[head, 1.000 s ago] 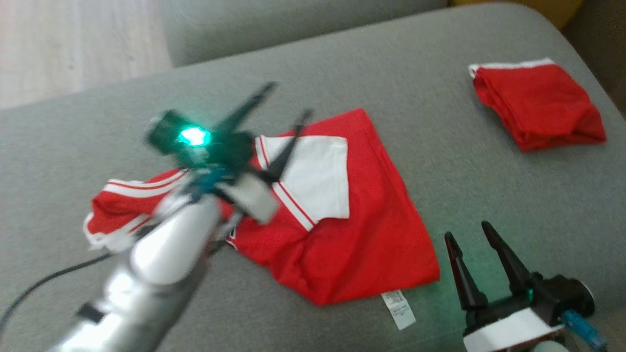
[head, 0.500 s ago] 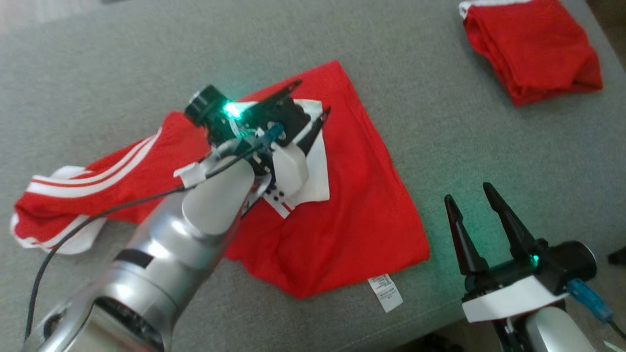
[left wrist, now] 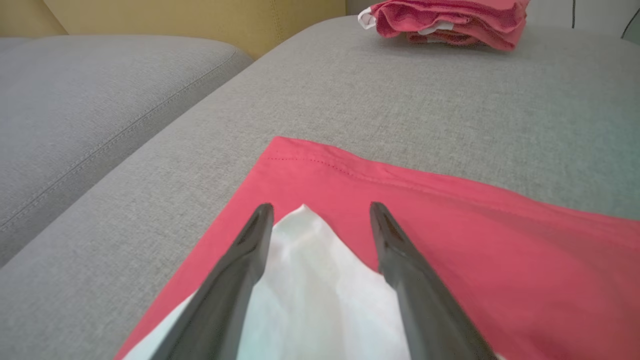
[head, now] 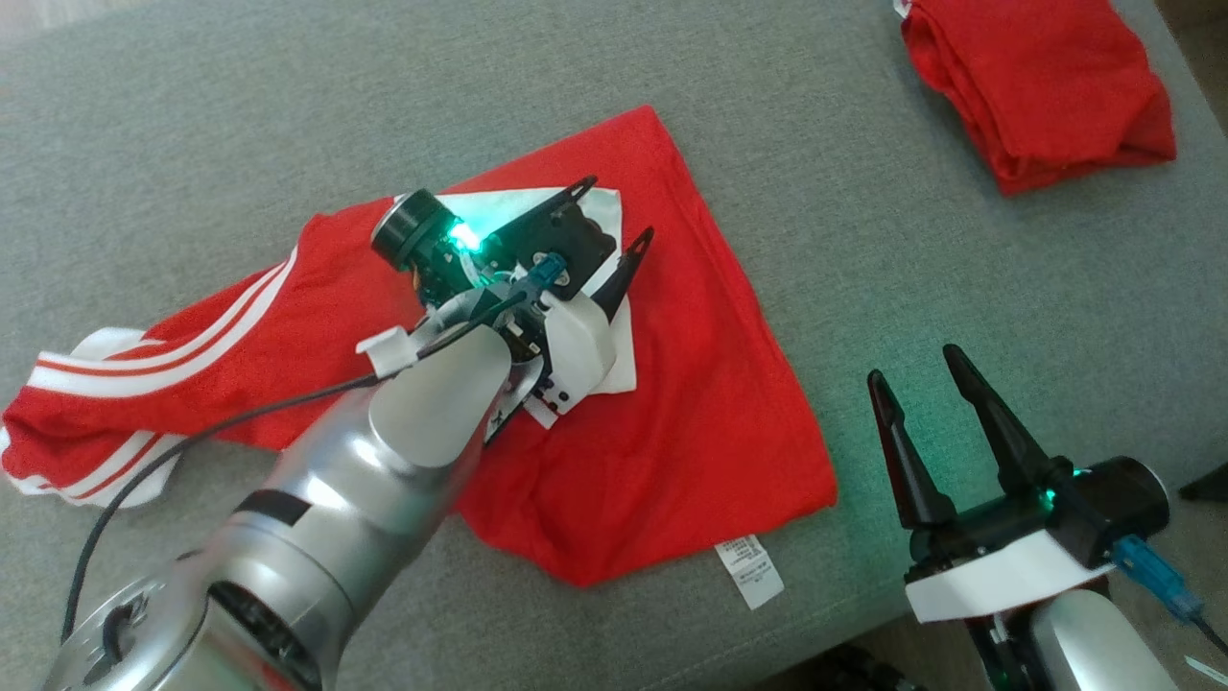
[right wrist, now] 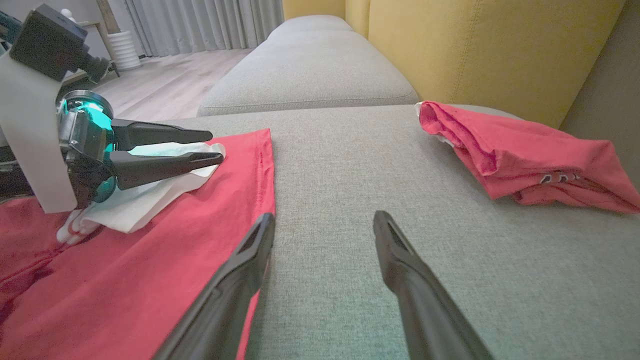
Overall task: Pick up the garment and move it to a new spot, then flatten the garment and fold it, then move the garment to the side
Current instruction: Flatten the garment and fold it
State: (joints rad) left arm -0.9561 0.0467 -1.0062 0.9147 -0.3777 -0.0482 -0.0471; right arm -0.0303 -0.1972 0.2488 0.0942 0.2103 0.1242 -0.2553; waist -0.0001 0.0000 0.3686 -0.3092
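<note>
A red garment [head: 729,384] [left wrist: 500,240] [right wrist: 175,240] lies spread, with some creases, on the middle of a grey sofa seat [head: 959,269] [left wrist: 400,100] [right wrist: 375,165]; its bunched end with white stripes [head: 144,374] trails off to the left; a white care label [head: 750,571] sticks out from its near edge onto the seat.

A white panel [head: 523,203] [left wrist: 310,280] [right wrist: 150,200] lies folded on top of the red cloth, towards its far side; the left gripper [head: 617,206] [left wrist: 321,207] [right wrist: 215,146] hangs low over this panel, its jaws spread and holding nothing; in the left wrist view the two dark fingers stand one on each side of the panel's far corner; whether the tips touch the cloth I cannot tell. A black cable [head: 144,461] runs along the left arm.

The right gripper [head: 912,363] [right wrist: 324,216] is at the near right, beside the garment's right edge and apart from it, over bare seat; its jaws are spread too, and empty.

At the far right of the seat, well apart from the garment, rests a second red cloth, folded [head: 1041,86] [left wrist: 450,22] [right wrist: 525,155]; behind it rises a yellow backrest [right wrist: 475,50]; further left there is another grey cushion [left wrist: 100,100] [right wrist: 310,75], and beyond it a wooden floor [right wrist: 165,75].
</note>
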